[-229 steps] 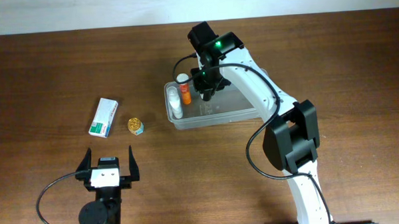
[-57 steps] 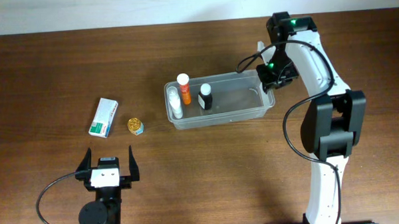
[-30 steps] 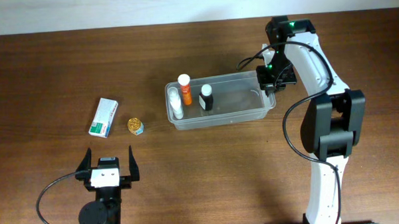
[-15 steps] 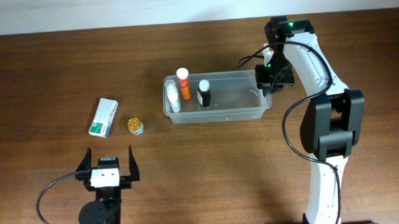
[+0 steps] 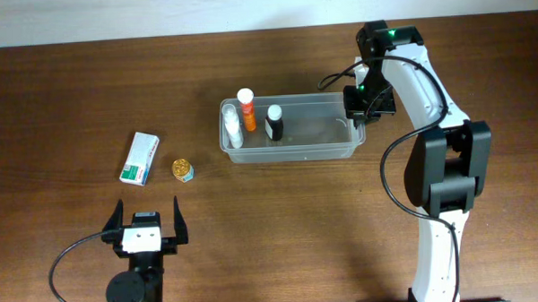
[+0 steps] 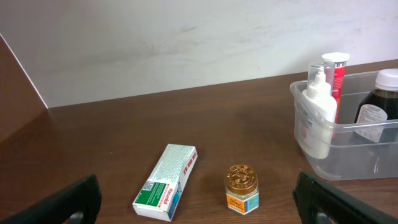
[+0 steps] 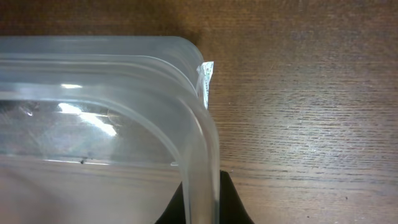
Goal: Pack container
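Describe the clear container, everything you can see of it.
The container is a clear plastic rectangular tub with rounded corners and a lipped rim. It has no lid and sits upright on the wooden table. A white bottle, an orange bottle and a dark bottle stand at its left end. The right gripper is shut on its right-end rim.
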